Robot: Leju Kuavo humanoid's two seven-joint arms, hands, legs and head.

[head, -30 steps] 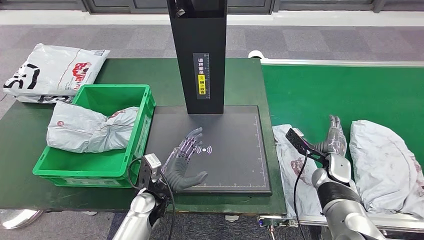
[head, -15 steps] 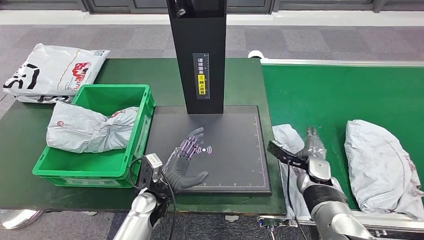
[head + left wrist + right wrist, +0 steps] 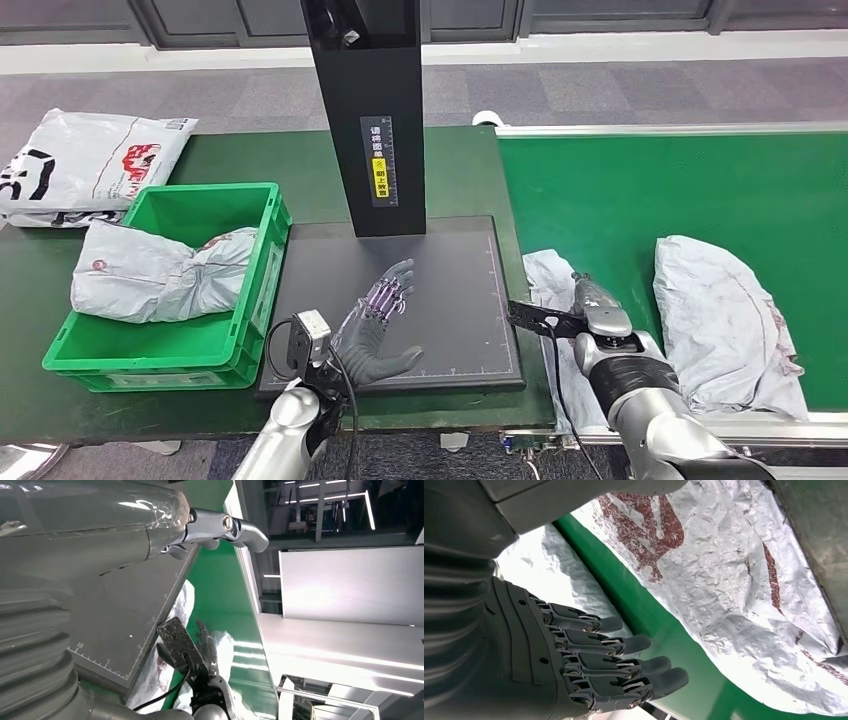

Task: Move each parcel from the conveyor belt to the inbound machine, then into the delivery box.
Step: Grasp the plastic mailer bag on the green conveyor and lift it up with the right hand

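Note:
Two crumpled grey parcels lie on the green conveyor belt [image 3: 650,190]: one [image 3: 545,280] at its left edge beside the machine, a larger one [image 3: 720,320] to the right. My right hand [image 3: 595,305] hovers over the left parcel with fingers [image 3: 624,665] stretched out and nothing in them; that parcel's red print [image 3: 724,580] is close beside them. My left hand [image 3: 380,325] hovers open, fingers spread, above the inbound machine's black plate [image 3: 450,290]. The green delivery box [image 3: 255,300] at the left holds one grey parcel [image 3: 150,280].
The machine's black column [image 3: 365,110] rises at the back of the plate. A white printed bag [image 3: 80,165] lies on the dark green table behind the box. The belt's far half is bare green. Grey floor lies beyond the table.
The camera has shifted, so the whole scene sits further left. My right hand has moved left from between the two parcels to above the left one. My left hand stays above the plate.

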